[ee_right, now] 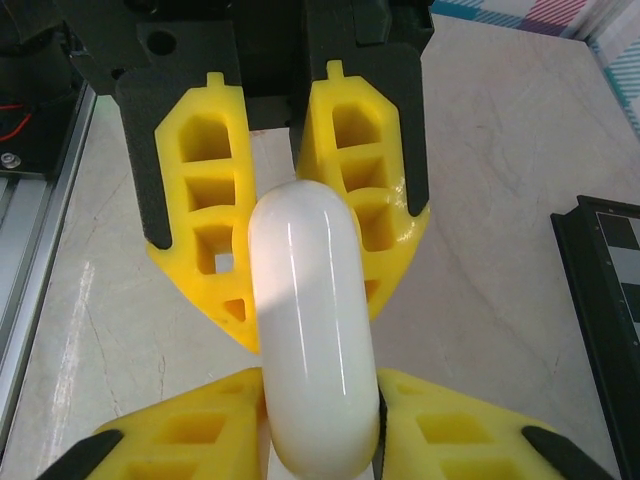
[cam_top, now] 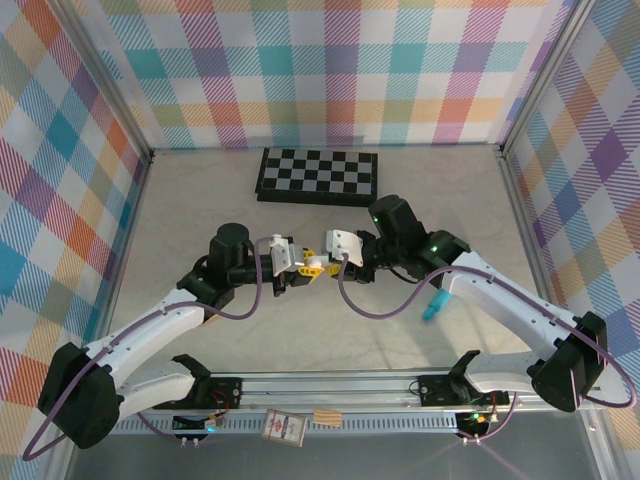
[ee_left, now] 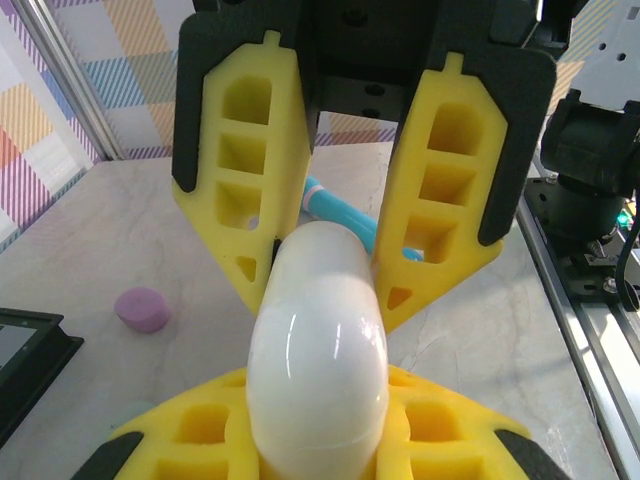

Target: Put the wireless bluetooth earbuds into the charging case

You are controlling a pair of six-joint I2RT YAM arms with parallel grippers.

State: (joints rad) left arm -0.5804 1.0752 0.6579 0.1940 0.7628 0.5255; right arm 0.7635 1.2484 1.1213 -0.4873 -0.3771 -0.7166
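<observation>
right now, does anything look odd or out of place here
One thing stands out: both tools are clamped on the same white case, the left tool at one end and the right tool at the other, so it hangs between them. A small pink piece lies loose on the table, apart from the case.

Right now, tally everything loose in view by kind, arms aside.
White case, gripped by left hand and right hand: 1
Teal stick: 1
Pink-purple piece: 1
Chessboard: 1
Card: 1
Tan block: 1
Total: 6
</observation>
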